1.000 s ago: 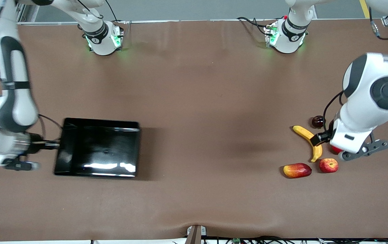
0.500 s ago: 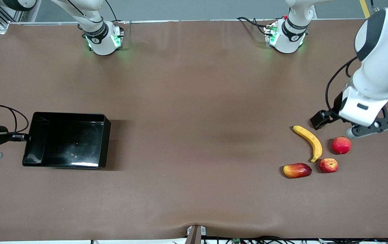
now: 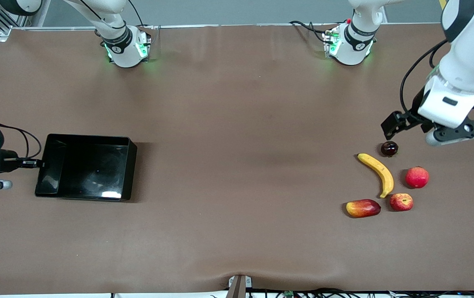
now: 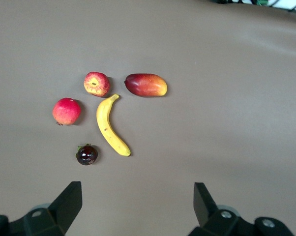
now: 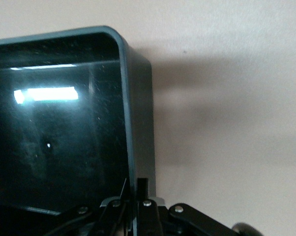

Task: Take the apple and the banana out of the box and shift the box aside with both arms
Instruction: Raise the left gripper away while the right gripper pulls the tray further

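The black box (image 3: 87, 169) is near the right arm's end of the table and holds nothing. My right gripper (image 3: 38, 164) is shut on its end wall (image 5: 138, 98), seen pinched in the right wrist view (image 5: 136, 189). The yellow banana (image 3: 378, 173) and the small red apple (image 3: 401, 202) lie near the left arm's end; they also show in the left wrist view, banana (image 4: 110, 128) and apple (image 4: 96, 83). My left gripper (image 3: 390, 125) is open and empty (image 4: 136, 186), up over bare table beside a small dark fruit.
A red-and-yellow mango (image 3: 363, 207) lies beside the apple. A pinkish-red round fruit (image 3: 417, 177) and a small dark fruit (image 3: 389, 148) lie by the banana. The brown table (image 3: 241, 145) stretches wide between box and fruits.
The right gripper has carried the box toward the right arm's end of the table. The left gripper has risen off the banana toward its base, uncovering the round red fruit and the dark fruit.
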`<action>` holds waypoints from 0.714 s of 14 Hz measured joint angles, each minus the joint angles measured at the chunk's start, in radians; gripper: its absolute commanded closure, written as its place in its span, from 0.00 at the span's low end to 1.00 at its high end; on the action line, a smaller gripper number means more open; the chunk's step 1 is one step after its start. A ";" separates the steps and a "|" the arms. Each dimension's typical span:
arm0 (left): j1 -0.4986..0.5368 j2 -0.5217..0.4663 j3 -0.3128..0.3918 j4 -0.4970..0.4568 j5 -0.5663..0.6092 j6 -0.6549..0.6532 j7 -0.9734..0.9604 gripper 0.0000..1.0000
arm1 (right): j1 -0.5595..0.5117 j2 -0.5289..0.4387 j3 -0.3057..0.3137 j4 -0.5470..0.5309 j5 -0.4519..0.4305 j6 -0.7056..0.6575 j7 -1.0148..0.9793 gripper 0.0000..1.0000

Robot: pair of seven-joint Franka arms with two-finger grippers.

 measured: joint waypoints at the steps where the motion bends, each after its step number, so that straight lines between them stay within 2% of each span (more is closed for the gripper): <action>1: 0.006 -0.011 0.003 0.001 -0.013 -0.007 0.037 0.00 | -0.002 0.000 0.000 -0.005 0.004 0.001 -0.005 0.09; 2: 0.012 -0.023 0.013 0.004 -0.029 -0.010 0.072 0.00 | -0.004 0.000 0.001 -0.006 0.009 0.001 -0.006 0.00; 4: -0.022 -0.052 0.095 0.005 -0.069 -0.028 0.136 0.00 | -0.006 0.000 0.002 -0.002 0.014 0.000 -0.009 0.00; 6: -0.114 -0.075 0.227 0.005 -0.087 -0.081 0.189 0.00 | -0.005 -0.001 0.009 0.021 0.015 0.001 -0.011 0.00; 10: -0.229 -0.106 0.370 -0.005 -0.089 -0.133 0.218 0.00 | 0.021 -0.009 0.040 0.168 0.014 -0.003 -0.055 0.00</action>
